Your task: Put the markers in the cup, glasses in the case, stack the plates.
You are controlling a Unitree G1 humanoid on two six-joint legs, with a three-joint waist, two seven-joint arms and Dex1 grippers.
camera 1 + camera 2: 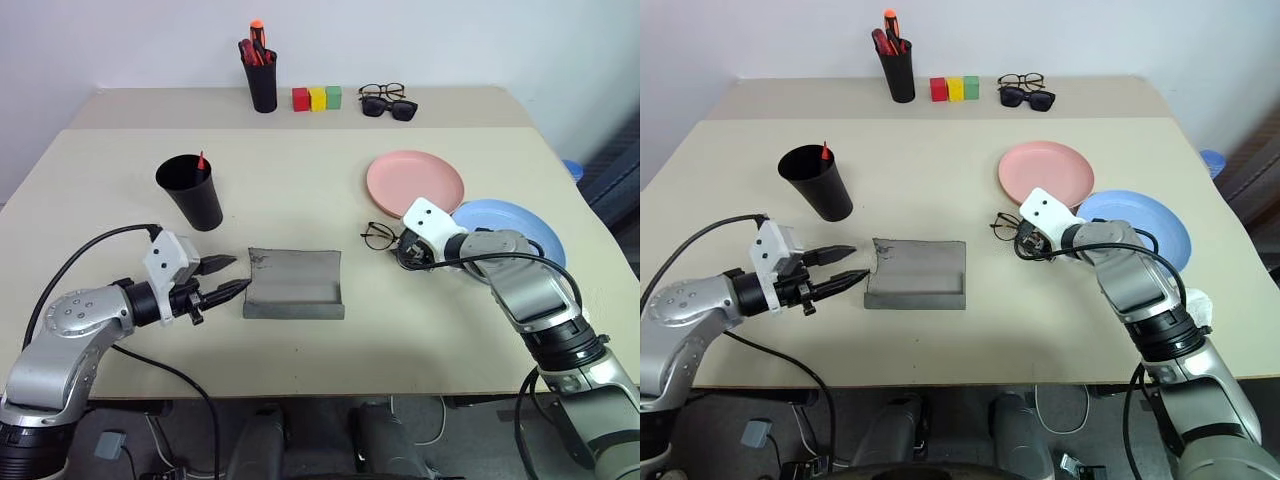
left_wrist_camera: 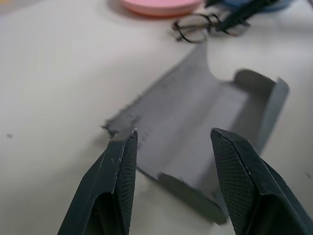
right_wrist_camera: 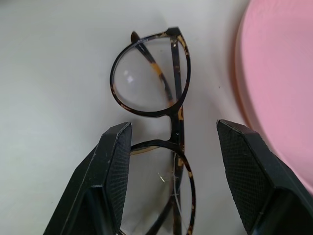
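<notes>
The thin dark-rimmed glasses [image 3: 151, 98] lie folded on the table just in front of the pink plate [image 1: 415, 182]. My right gripper [image 3: 171, 132] is open and hangs right over them, a finger on each side of the bridge. The light blue plate [image 1: 520, 228] lies beside the pink one, partly behind my right arm. The grey case [image 1: 295, 285] lies open and empty in the middle. My left gripper [image 1: 228, 278] is open just left of it, holding nothing. The black cup [image 1: 190, 190] stands behind it, with a marker's red tip [image 1: 201, 160] poking out.
On the back table stand a black pen holder [image 1: 262, 75] with red-orange pens and three coloured blocks [image 1: 317, 97], beside black sunglasses [image 1: 392, 108] and another pair of spectacles [image 1: 382, 91]. The table's front edge runs close under both arms.
</notes>
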